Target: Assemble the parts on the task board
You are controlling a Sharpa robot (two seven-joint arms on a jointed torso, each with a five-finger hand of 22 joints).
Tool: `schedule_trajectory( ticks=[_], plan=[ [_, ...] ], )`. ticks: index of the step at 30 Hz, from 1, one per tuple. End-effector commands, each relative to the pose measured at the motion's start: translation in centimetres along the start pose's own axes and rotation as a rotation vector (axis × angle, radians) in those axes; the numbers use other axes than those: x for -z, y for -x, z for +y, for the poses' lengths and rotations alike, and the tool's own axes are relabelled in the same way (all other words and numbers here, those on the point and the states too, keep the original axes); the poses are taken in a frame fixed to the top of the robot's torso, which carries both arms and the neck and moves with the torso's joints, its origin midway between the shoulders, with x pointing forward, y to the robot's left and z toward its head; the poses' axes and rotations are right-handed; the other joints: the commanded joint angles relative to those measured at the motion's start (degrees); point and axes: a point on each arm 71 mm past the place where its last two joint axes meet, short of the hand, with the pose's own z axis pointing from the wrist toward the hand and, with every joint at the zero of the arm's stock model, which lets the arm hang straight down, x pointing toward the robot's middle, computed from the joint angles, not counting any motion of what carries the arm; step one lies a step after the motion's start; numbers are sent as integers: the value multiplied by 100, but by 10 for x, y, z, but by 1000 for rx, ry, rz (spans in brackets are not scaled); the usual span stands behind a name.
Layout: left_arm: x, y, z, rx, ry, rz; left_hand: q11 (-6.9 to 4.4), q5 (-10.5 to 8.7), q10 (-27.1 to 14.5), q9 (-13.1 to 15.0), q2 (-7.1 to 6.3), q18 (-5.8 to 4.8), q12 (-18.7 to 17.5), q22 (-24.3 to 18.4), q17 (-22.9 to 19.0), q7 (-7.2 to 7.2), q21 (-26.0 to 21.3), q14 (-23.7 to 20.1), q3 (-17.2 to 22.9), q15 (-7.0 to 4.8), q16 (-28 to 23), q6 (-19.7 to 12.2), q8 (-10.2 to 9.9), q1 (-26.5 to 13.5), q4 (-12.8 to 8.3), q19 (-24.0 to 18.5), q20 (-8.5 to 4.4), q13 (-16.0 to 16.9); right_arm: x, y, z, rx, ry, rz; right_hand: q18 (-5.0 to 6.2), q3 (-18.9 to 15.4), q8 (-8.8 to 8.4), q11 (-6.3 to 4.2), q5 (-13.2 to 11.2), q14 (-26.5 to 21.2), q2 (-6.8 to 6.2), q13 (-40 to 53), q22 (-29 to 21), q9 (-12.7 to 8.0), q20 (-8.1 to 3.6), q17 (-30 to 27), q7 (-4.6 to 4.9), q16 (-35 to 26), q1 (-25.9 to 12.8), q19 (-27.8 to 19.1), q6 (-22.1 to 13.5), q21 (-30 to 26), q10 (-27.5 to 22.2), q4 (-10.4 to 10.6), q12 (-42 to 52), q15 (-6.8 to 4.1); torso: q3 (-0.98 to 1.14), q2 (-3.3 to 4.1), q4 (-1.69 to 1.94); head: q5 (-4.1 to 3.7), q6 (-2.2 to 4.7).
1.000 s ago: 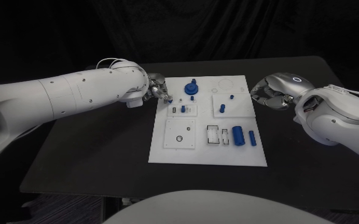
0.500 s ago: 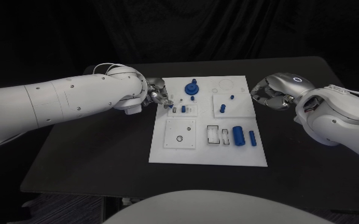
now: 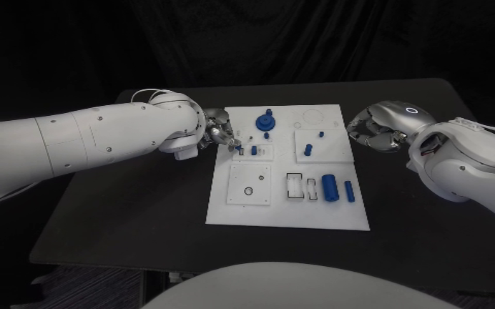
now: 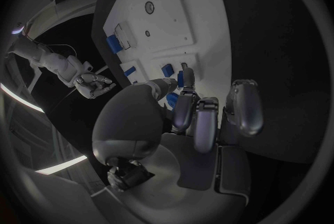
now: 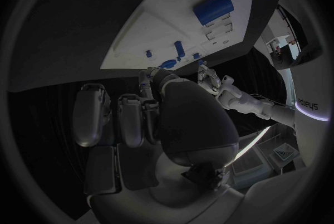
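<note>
**Left hand at the board's left edge, right hand off to the side**

The black table (image 3: 134, 209) fills the lower middle of the head view, and the white task board (image 3: 263, 212) lies at its centre, long side running across the frame.

The left arm (image 3: 93, 137) reaches in from the left edge. Its left hand (image 3: 219, 134) sits at the upper left edge of the board, fingers (image 4: 182, 110) curled down toward a small blue peg (image 3: 254, 150) standing in the upper left plate. In the left wrist view a fingertip lies right against a blue piece, but I cannot tell whether the hand grasps it or only touches it.

The right arm (image 3: 454, 162) comes in from the right edge. The right hand (image 3: 373, 134) hangs over bare table just right of the board's upper part, clenched loosely, its fingers curled in with nothing in them.

On the board, largest first: a round blue knob (image 3: 266, 119) near the top centre; a thick blue cylinder (image 3: 329, 187) at lower right; a thinner blue bar (image 3: 349, 191) just right of it; a blue pin (image 3: 307, 150) on the upper right plate.
</note>
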Motion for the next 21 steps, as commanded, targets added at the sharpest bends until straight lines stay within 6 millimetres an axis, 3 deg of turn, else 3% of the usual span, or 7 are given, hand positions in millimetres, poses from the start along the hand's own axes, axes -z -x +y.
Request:
schedule_trajectory(
  ticks=[1,21],
  plan=[
    [-1,-5,0,53,14,22,1,21,-35,-3,2,67,-29,951,1509,32,-21,605,0,1,15,-11,-20,-52,-7,-26,4,738,0,1,-1,3,-12,1,29,41,-37,-15,39,431,9,1316,1047,8,-23,886,2,-1,44,19,50,-19,417,6,-19,-12,0,2,1,-8,-1],
    [-3,-14,1,81,15,7,5,11,-47,-3,29,69,-41,948,1509,34,-33,605,-5,6,15,-22,-29,-73,-8,-32,8,729,1,1,-1,3,-14,1,28,47,-38,-17,50,431,12,1313,1048,9,-23,883,1,-4,47,21,50,-16,413,1,-22,-13,1,-2,0,-14,-1]
  ],
)
